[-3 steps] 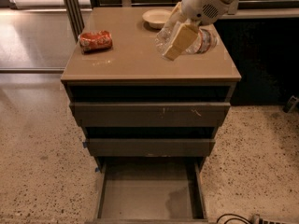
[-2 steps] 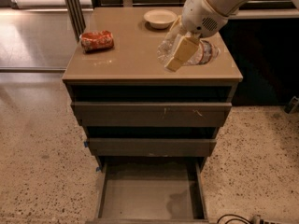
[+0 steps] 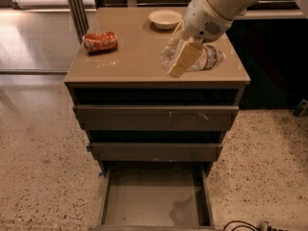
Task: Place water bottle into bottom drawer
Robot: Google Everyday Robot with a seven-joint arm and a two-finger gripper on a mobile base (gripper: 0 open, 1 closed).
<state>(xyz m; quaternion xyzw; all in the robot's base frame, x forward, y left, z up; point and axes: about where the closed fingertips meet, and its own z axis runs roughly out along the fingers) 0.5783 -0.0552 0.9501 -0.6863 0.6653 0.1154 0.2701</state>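
My gripper point(image 3: 179, 66) hangs over the front right corner of the worktop point(image 3: 134, 57), fingers closed on the water bottle point(image 3: 210, 57). The way forward off the front edge is free. The bowl point(image 3: 165, 18) stands near the back edge, just behind my wrist. The crushed can point(image 3: 100, 41) lies by the left edge, well apart from me. Between them the middle of the worktop is bare. Below the front edge the top drawer point(image 3: 156, 117) and the middle drawer point(image 3: 156, 150) jut out a little, each further than the one above. The bottom drawer point(image 3: 144, 201) is pulled far out beyond both, its inside open from above. A cable point(image 3: 240, 225) lies on the floor by its right front corner.
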